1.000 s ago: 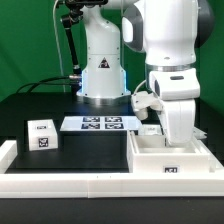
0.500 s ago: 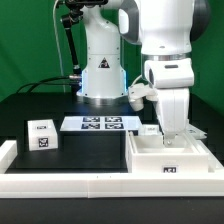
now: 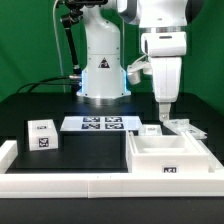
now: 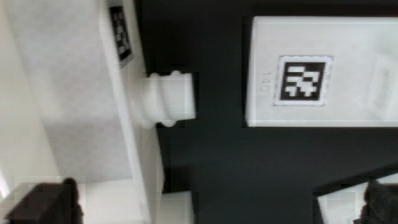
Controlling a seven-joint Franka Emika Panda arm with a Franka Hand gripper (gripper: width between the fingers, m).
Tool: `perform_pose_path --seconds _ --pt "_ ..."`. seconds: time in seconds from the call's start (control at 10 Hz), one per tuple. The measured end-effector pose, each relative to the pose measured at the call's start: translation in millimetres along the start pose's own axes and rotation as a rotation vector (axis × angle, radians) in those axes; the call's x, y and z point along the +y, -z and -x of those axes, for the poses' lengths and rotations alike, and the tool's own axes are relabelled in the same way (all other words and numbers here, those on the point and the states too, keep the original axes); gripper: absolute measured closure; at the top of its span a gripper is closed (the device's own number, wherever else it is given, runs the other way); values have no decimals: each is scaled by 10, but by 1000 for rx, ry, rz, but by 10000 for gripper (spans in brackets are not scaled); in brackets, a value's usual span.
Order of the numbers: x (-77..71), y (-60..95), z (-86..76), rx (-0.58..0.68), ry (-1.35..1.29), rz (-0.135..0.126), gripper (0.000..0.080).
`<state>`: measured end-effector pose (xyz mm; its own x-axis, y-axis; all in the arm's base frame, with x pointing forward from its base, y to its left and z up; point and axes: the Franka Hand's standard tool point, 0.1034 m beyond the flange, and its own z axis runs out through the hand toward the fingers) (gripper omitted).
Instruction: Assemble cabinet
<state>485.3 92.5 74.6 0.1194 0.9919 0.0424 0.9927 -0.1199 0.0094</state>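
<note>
The large white cabinet shell (image 3: 166, 156) lies on the black table on the exterior view's right, with a code tag on its front wall. My gripper (image 3: 162, 117) hangs above the shell's far edge, open and empty. A small white tagged block (image 3: 41, 133) stands on the exterior view's left. In the wrist view my gripper (image 4: 214, 205) is open, with a dark fingertip (image 4: 43, 204) at either side and nothing between them. Below are the shell's wall (image 4: 71, 120) with a round knob (image 4: 164, 97), and a flat white tagged piece (image 4: 317, 75) beside it.
The marker board (image 3: 100, 124) lies flat in the middle, in front of the arm's base (image 3: 102, 75). A long white rail (image 3: 90, 186) runs along the front edge. More white parts (image 3: 184, 127) lie behind the shell on the exterior view's right.
My gripper has risen from down at the shell's far wall to well above it. The shell and the other parts have not moved.
</note>
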Motion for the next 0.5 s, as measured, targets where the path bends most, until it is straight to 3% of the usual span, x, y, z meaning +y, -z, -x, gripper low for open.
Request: perform_pose_path --seconds 0.4,0.5 --pt "-5 -29 8 3 -4 0 2" --pt "-95 -39 -11 13 7 22 2"
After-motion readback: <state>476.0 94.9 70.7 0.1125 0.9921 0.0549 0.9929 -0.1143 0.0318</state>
